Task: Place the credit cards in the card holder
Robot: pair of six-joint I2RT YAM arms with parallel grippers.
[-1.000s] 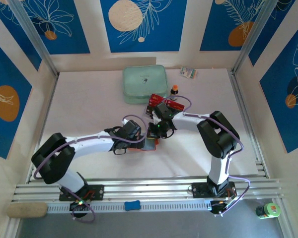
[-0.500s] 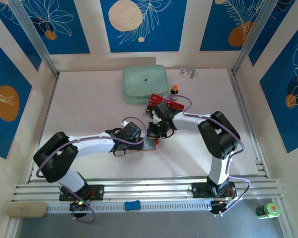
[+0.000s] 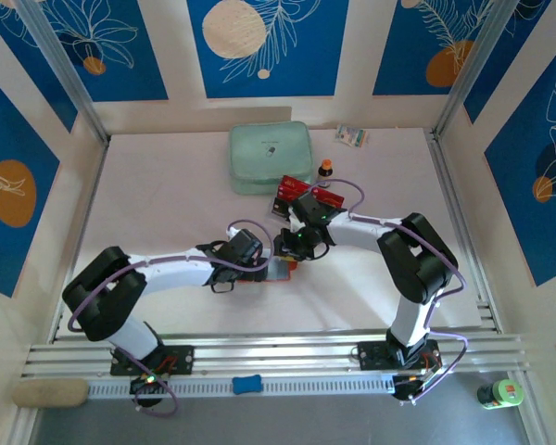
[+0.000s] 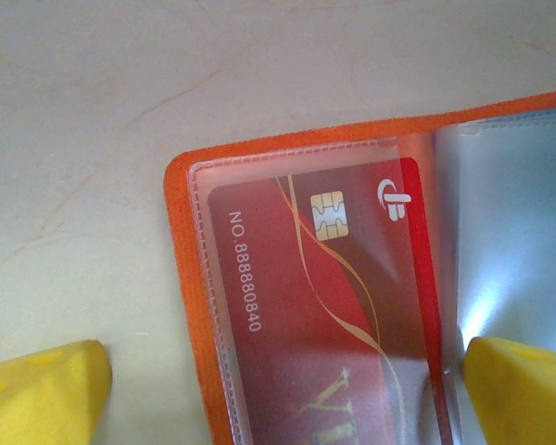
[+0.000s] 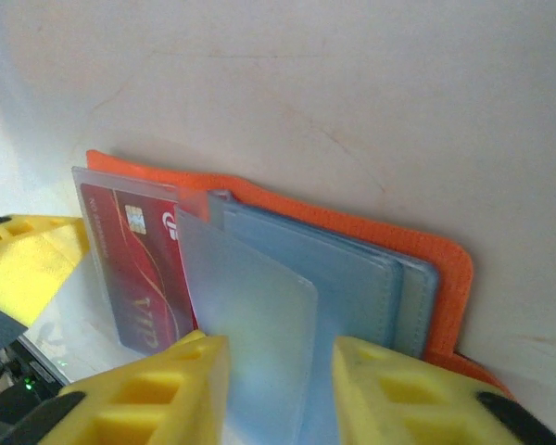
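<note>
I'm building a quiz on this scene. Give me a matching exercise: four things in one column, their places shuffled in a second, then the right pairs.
Things:
1. red credit card
2. mint-green zipped pouch
3. small bottle
4. orange card holder

Places:
A. standing just right of the pouch
B. lying open on the table, nearer the arms than the pouch
C. near the table's far edge
D. tucked behind clear plastic inside the card holder

Pairs: 1-D, 2-C, 3-A, 4-B

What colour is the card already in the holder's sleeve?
The card is red with gold swirls and white lettering; the left wrist view shows it best.
</note>
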